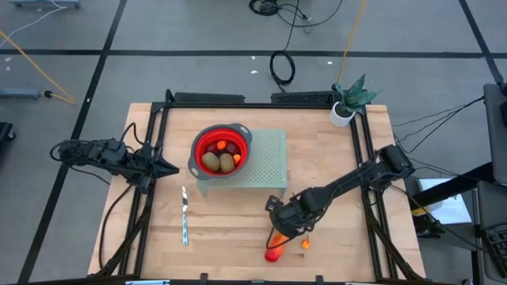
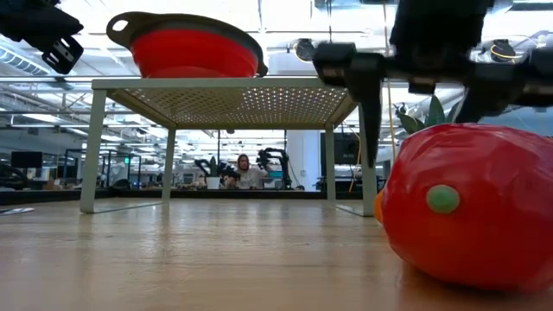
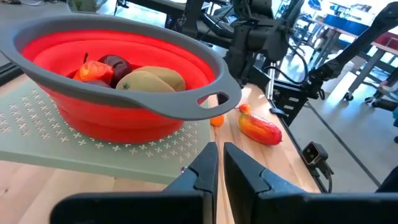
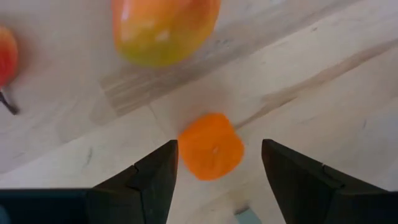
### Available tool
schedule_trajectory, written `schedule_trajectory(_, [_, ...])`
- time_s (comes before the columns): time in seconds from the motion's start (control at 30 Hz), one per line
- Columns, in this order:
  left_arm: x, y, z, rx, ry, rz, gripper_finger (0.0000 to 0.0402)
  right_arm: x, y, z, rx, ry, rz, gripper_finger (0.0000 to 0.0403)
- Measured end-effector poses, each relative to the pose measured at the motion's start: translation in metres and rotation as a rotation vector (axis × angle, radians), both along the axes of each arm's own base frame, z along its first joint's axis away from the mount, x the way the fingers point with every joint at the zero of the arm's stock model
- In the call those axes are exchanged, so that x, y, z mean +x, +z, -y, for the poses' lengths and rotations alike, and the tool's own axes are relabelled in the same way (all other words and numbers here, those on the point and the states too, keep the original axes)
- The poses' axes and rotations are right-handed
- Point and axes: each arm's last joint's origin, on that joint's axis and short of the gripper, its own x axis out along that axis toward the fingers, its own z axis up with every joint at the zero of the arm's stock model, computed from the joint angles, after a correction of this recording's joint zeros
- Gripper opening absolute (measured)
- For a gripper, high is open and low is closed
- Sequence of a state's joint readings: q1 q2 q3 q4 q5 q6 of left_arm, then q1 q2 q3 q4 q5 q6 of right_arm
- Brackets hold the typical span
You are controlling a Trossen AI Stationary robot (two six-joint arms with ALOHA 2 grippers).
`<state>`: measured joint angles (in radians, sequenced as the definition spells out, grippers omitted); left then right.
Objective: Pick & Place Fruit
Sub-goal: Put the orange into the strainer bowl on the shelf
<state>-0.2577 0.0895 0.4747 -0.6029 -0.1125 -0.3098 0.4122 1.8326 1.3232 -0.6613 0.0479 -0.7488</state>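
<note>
At the front edge of the wooden counter lies the long red-orange fruit, with a small orange piece just beside it. Directly above that small piece hangs the right claw, its fingers spread wide with the piece showing between them; nothing is gripped. A yellow-orange fruit lies just beyond the piece in the right wrist view, and a red one shows at that picture's edge. Left of these fruits, a slim silver knife lies flat on the counter, well apart from them. Farther back stands a pale green perforated rack, and on it sits the red bowl with its grey rim. Inside the bowl are two brown-green ovals, dark-red round fruits and two orange pieces. Off to the left side, the left claw hovers beside the rack, fingers closed and empty. At the far right corner stands a small potted plant.
</note>
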Motion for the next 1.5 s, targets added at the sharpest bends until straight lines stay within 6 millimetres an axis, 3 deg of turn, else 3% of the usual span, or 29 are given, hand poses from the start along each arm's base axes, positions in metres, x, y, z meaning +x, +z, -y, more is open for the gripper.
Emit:
schedule_trajectory(0.7, [0.0,0.0,0.0,-0.001,0.0,0.0,0.0024,-0.01,-0.034,0.013,-0.016,0.023,0.001,0.0224])
schedule_trajectory(0.93, [0.0,0.0,0.0,-0.001,0.0,0.0,0.0024,-0.012,-0.035,0.014,-0.021,0.023,-0.003,0.0215])
schedule_trajectory(1.3, [0.0,0.0,0.0,-0.001,0.001,0.0,0.0024,-0.009,-0.034,0.013,-0.002,-0.012,0.022,0.0152])
schedule_trajectory(1.5, [0.0,0.0,0.0,-0.001,0.001,0.0,0.0024,-0.008,-0.03,0.011,0.023,-0.049,0.054,0.0151])
